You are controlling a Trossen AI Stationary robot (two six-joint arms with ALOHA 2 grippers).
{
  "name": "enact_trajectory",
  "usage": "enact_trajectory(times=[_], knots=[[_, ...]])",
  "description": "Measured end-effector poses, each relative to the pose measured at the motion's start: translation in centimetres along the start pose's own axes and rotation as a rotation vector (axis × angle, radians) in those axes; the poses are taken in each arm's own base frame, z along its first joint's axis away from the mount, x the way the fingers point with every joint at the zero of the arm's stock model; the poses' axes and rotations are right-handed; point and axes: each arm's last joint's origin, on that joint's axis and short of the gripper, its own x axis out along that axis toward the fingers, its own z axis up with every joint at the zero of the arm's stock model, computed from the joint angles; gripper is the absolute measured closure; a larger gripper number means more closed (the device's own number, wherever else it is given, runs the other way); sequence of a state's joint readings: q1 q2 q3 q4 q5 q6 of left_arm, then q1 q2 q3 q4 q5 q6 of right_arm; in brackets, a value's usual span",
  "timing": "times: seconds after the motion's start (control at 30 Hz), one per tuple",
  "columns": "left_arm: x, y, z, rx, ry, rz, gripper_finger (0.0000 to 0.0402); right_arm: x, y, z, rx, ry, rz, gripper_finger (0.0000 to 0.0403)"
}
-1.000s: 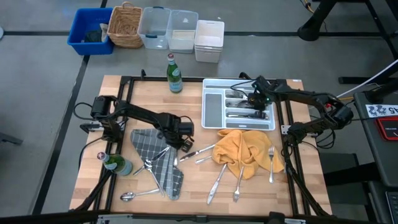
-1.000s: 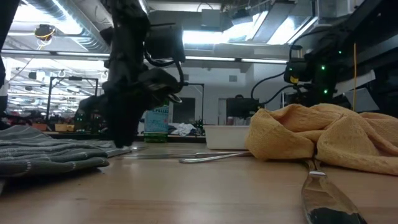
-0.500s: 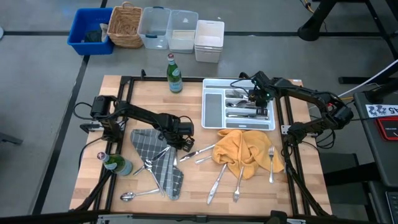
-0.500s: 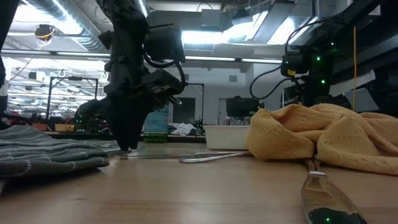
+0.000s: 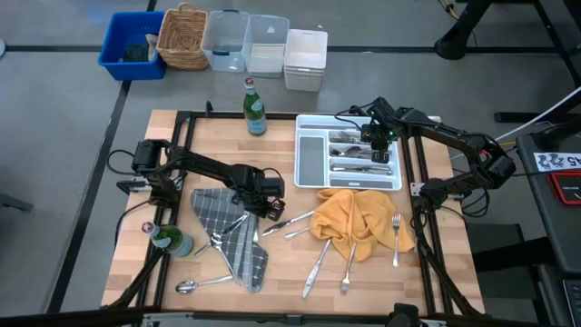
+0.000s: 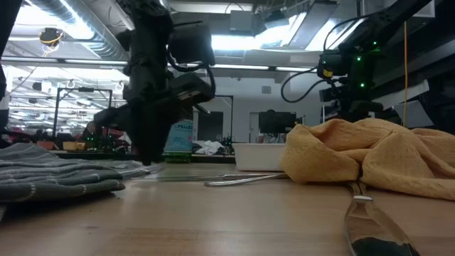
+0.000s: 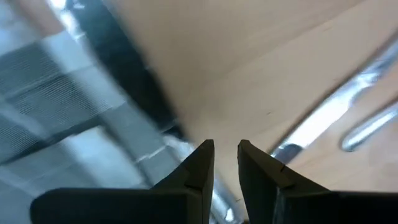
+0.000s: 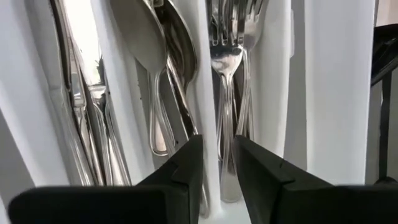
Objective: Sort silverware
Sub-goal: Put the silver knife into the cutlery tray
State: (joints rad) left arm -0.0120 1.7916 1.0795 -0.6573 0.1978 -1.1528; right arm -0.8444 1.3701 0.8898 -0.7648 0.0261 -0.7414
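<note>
A wooden table [image 5: 204, 145] is seen from above, flanked by two dark arms. At its far right a white tray [image 5: 313, 156] is set, and sorted silverware is held in its compartments: knives [image 8: 87, 124], spoons [image 8: 155, 56] and forks [image 8: 233, 50] are laid in separate slots, as shown in the right wrist view. A yellow cloth [image 5: 354, 218] is crumpled just in front of the tray, and a grey checked cloth [image 5: 222, 227] is spread at the left. A green bottle [image 5: 255, 107] is stood upright at the far edge, and a second one [image 5: 169, 240] is placed beside the grey cloth.

Loose silverware is scattered across the near half: a fork [image 5: 396, 238] to the right of the yellow cloth, pieces [image 5: 322, 263] in front of it, a knife [image 5: 290, 221] between the two cloths, and a spoon [image 5: 195, 285] near the front edge.

The right gripper [image 8: 217, 168] is held above the tray, its fingers slightly parted and nothing grasped. The left gripper [image 7: 225, 165] is lowered by the grey cloth's edge near the knife, its fingers narrowly apart and nothing seen between them.
</note>
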Motion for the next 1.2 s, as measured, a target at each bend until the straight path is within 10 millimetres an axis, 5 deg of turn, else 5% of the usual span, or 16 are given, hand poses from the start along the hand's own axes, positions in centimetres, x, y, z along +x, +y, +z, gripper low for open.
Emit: enact_trajectory(times=[0.23,0.9,1.2], knots=[[-0.1,1.2,-0.6,-0.054,0.052,0.129,0.0341,0.0,0.2,-0.2,0.000,0.020,0.019,0.0307],[0.9,1.0,-0.5,-0.155,-0.062,0.088,0.0341,0.0,0.2,-0.1,0.002,0.000,0.040,0.0307],[1.4,0.7,-0.9,-0.040,-0.071,0.048,0.0341,0.0,0.2,-0.1,0.003,-0.010,0.042,0.0307]])
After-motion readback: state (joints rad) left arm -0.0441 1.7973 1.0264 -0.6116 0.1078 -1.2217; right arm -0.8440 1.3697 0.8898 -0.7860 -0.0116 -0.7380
